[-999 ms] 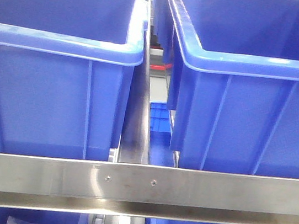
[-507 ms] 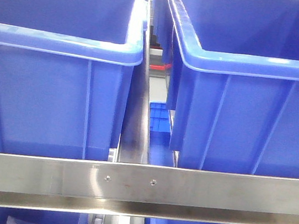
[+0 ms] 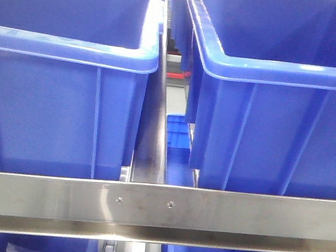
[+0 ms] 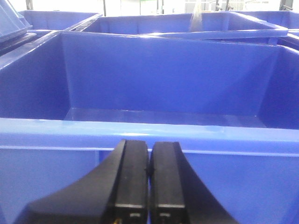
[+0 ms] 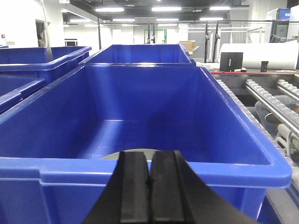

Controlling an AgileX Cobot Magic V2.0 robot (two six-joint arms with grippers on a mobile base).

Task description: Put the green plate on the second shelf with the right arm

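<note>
Green plate [image 5: 122, 154] lies in blue bin [image 5: 252, 161], mostly hidden. Right pincer [image 5: 150, 182] clenched, empty. Plate probably stiff, slick; grab rim.

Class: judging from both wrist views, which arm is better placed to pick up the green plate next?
Probably the right: a green plate edge shows in the bin just beyond its shut right pincer. The left pincer faces an empty-looking bin.

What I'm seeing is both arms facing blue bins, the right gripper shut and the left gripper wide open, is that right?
Not quite. The left gripper is shut, not wide open: the left wrist view shows its two black fingers pressed together with nothing between them. The rest holds: the right gripper is shut too, and both arms face blue bins.
</note>
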